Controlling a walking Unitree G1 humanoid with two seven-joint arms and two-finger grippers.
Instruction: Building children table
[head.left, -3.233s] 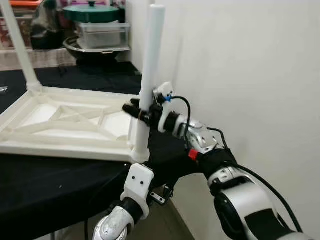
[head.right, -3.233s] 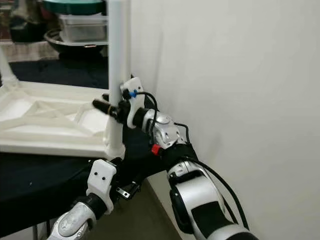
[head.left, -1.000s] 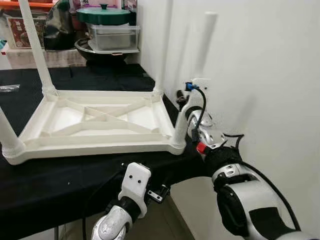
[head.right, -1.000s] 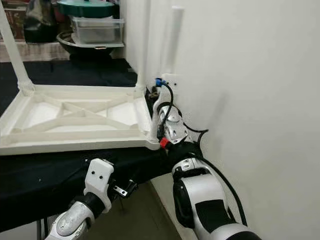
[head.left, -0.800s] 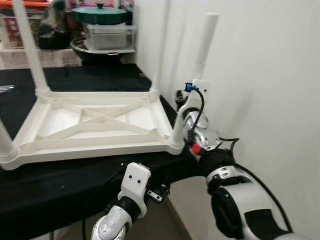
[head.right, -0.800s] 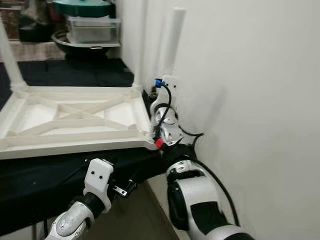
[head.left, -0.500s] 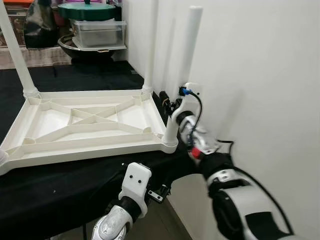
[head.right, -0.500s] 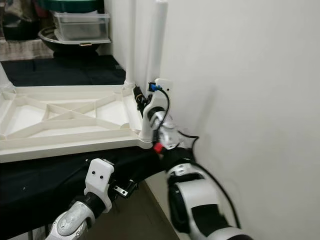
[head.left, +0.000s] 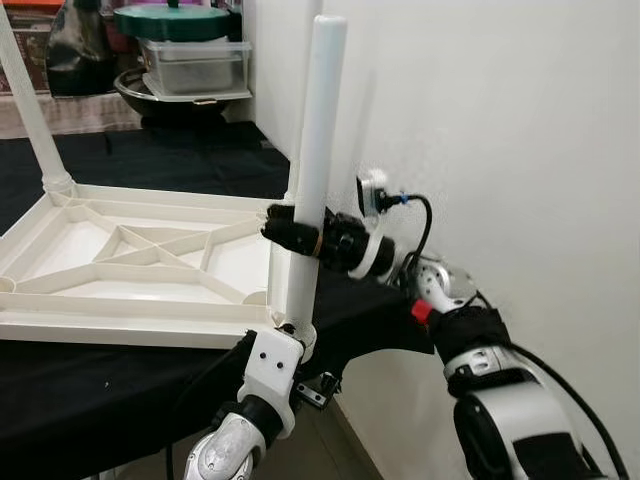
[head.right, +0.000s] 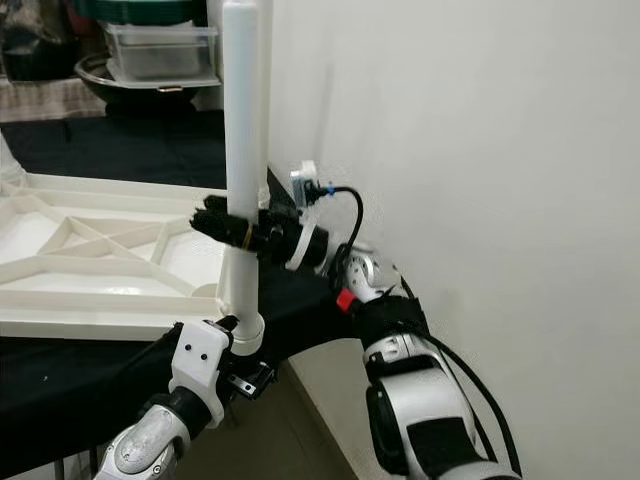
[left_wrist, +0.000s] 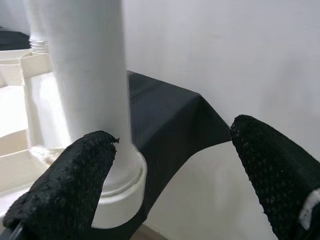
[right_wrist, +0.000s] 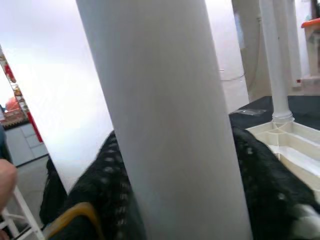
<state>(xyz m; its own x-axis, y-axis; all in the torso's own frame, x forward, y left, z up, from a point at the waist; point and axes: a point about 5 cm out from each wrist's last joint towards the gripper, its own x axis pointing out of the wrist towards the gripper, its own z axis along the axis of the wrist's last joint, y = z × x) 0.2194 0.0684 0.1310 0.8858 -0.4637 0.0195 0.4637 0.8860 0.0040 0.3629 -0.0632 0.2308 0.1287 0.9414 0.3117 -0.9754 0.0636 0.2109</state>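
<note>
The right gripper was clamped around the near white cylindrical plastic leg, its black fingers pressed against both sides midway up. That leg stood upright in the near corner socket of the upturned white plastic children's table top, which lay on a black cloth beside the white wall. The left gripper sat just below that corner, fingers spread wide, holding nothing.
</note>
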